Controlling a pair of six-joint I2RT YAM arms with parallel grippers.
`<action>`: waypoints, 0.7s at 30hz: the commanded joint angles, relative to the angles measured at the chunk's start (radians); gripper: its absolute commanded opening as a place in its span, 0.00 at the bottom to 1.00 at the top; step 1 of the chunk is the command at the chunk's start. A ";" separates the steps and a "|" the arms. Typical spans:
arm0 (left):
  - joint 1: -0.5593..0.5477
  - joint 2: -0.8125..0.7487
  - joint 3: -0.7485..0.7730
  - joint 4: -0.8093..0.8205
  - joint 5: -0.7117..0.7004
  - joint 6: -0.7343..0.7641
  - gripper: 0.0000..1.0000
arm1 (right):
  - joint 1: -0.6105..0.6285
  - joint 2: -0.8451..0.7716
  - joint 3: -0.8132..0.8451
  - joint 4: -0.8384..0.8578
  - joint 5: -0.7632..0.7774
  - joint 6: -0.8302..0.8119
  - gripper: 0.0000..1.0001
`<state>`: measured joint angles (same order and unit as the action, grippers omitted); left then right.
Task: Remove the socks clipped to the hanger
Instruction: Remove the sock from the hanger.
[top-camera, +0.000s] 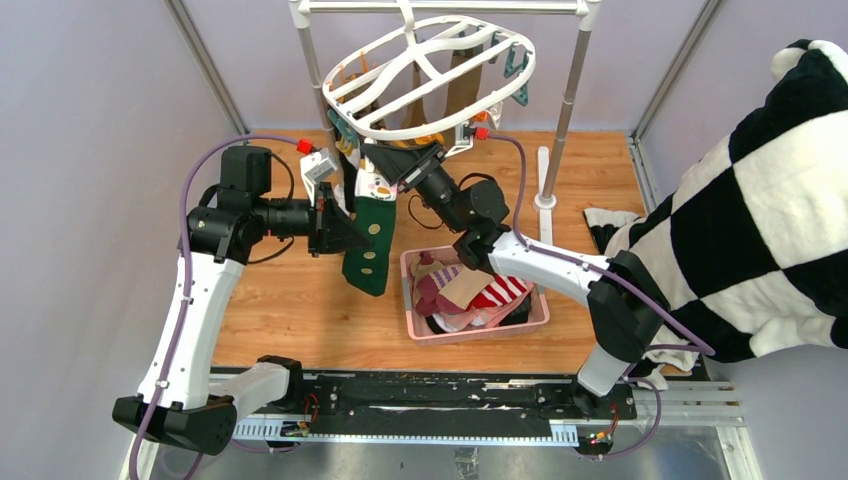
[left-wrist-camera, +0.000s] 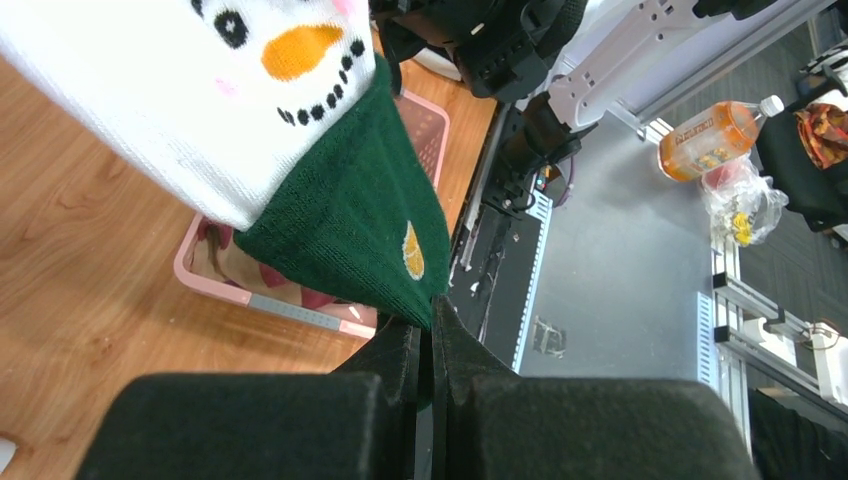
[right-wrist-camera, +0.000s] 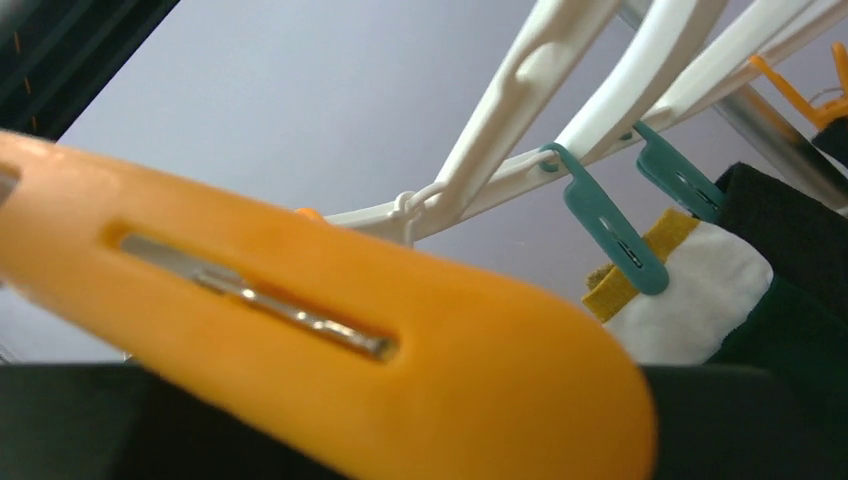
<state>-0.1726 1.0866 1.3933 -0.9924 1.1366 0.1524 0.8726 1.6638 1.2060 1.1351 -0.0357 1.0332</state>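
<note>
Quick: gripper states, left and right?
Left gripper: closed on the white-and-green knitted snowman sock.
Right gripper: at an orange plastic clip; open or closed on it cannot be told.

Below me is a wooden table (top-camera: 290, 300), and on it sits a pink slotted basket (top-camera: 478, 333), near the front edge. At the back stands a grey pole rack (top-camera: 572, 95), with one white foot (top-camera: 545, 178) on the wood by its right pole. On my right a big black-and-white checked plush cloth (top-camera: 760, 200) hangs at the table's side, a corner of it lying on the wood. Pale purple walls (top-camera: 100, 150) stand around. Off the table, on grey floor (left-wrist-camera: 620, 260), I see a white-capped bottle (left-wrist-camera: 715, 130) of orange drink, with a crumpled clear bag (left-wrist-camera: 742, 200) just beside it.
</note>
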 joint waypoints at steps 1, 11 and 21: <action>-0.008 -0.018 -0.016 -0.014 0.004 -0.005 0.00 | -0.026 0.008 0.042 0.046 0.019 0.018 0.23; -0.008 -0.031 -0.049 -0.014 -0.024 0.011 0.00 | -0.041 -0.009 0.033 0.023 -0.020 0.025 0.07; -0.008 -0.076 -0.081 -0.012 -0.057 0.051 0.00 | -0.044 -0.200 -0.236 -0.061 -0.098 -0.086 0.92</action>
<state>-0.1730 1.0332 1.3243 -0.9951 1.0939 0.1768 0.8402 1.5768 1.0691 1.0992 -0.0959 1.0134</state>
